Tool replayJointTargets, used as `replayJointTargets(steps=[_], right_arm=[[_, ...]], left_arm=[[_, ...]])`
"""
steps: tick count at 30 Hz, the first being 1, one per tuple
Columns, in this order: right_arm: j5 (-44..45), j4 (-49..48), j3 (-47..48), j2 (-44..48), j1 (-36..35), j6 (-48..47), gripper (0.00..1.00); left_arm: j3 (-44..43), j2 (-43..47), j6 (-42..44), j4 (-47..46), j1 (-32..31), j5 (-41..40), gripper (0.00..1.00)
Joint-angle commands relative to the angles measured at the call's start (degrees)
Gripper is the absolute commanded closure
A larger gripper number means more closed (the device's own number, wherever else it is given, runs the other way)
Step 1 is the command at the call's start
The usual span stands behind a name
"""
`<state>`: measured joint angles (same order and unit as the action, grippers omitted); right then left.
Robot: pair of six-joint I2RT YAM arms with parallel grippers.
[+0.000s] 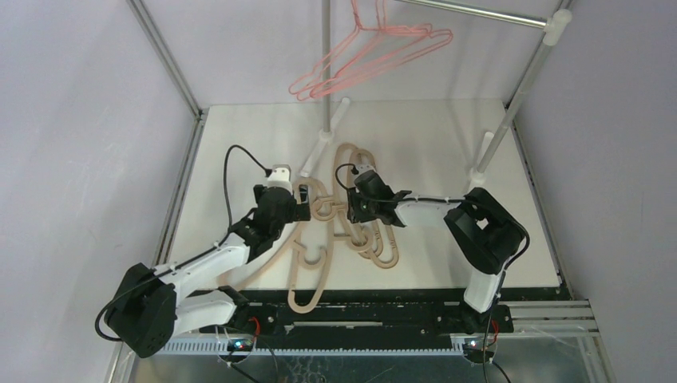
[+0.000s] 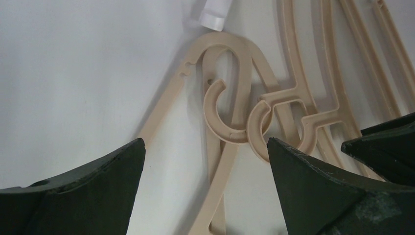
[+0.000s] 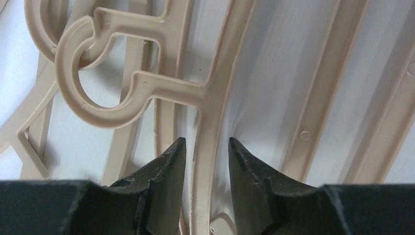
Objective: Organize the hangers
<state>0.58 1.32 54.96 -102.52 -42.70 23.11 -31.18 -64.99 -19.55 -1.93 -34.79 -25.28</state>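
**Item 1.** Beige hangers [image 1: 321,209]: several, lying flat in an overlapping heap at the centre of the white worktop [image 1: 431,159]. Their hooks cross one another. The heap sits between the 2 grippers.

**Item 2.** Pink wire hangers [image 1: 371,54]: suspended high at the rear beside the rack rail [image 1: 479,13], hook tops out of frame. They are well apart from the heap.

**Item 3.** Left gripper [image 2: 205,142]: jaws spread wide and grasping nothing, poised above 2 crossed hooks at the heap's left side.

**Item 4.** Right gripper [image 3: 205,144]: jaws part-way apart, astride 1 curved hanger arm just below its hook. A narrow gap shows on each side, so it is released, not clamped.
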Motion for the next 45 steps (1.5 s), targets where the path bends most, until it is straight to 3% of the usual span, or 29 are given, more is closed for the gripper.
replayJointTargets(steps=[1, 8, 14, 21, 28, 33, 39, 45], right_arm=[[1.8, 0.5, 3.4, -1.0, -0.8, -0.1, 0.55], [3.0, 0.5, 4.1, -2.1, -0.7, 0.3, 0.72], [-3.6, -3.4, 5.0, -3.6, 1.2, 1.1, 0.91], [-2.6, -1.0, 12.2, -8.6, 1.4, 0.8, 0.92], [-1.9, -0.9, 13.3, -10.6, 6.0, 3.3, 0.92], [3.8, -0.8, 10.8, -8.1, 6.9, 3.4, 0.92], [4.6, -1.7, 9.7, -5.5, 8.0, 3.4, 0.94], [14.6, -2.6, 5.1, -0.5, 7.6, 6.5, 0.95]], left_arm=[[1.3, 1.5, -1.3, -0.5, -0.8, 0.3, 0.01], [1.5, 1.6, -1.3, -0.5, -0.9, -0.2, 0.00], [1.5, 1.8, -1.2, -0.5, -0.9, -0.4, 0.00], [1.7, 2.0, -1.2, -0.6, -0.9, -0.4, 0.00], [2.2, 3.7, -1.1, -0.4, -0.9, -0.9, 0.01], [2.3, 3.8, -1.0, -0.4, -0.9, -1.1, 0.00], [2.1, 3.3, -0.9, -0.4, -0.9, -0.9, 0.00], [2.5, 3.9, -0.7, -0.4, -0.9, -1.4, 0.00]])
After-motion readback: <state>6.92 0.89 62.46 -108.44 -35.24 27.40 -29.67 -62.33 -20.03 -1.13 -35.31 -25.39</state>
